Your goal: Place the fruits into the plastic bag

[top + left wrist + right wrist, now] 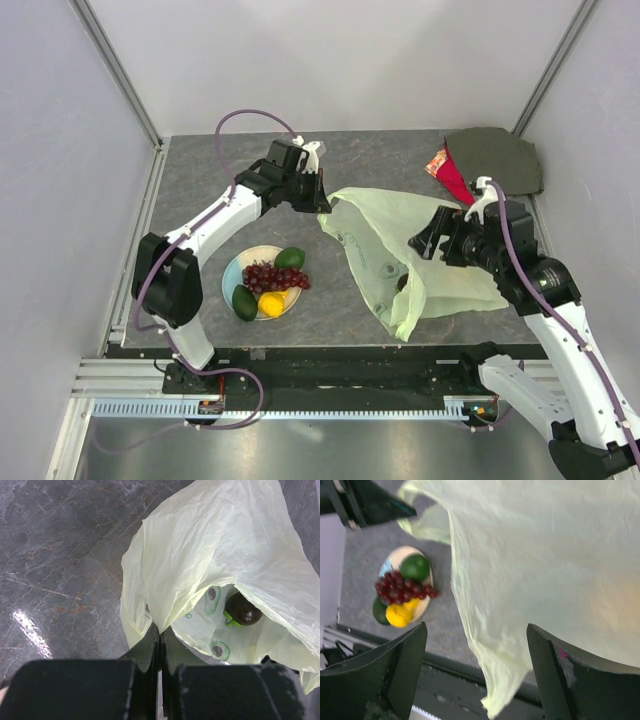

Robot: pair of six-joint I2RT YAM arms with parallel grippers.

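Note:
The pale green plastic bag (pixel 380 240) lies mid-table, its mouth edge lifted by my left gripper (pixel 322 198), which is shut on the bag's rim (pixel 160 630). Inside the bag (pixel 210 555) sits a dark brown-purple round fruit (pixel 243 609); it shows partly through the open mouth from above (pixel 402 283). My right gripper (pixel 430 240) is open and empty, and the bag (pixel 545 570) lies beyond its fingers (pixel 560 670). The pale plate (pixel 238 268) holds the grape bunch (pixel 275 277), two avocados (pixel 290 257) (pixel 244 302) and the lemon (pixel 271 303). These also show in the right wrist view: grapes (pixel 400 590), lemon (pixel 400 615).
A dark green and red cloth (pixel 495 160) lies at the back right corner. White walls close in the table on three sides. A black rail (pixel 330 365) runs along the front edge between the arm bases.

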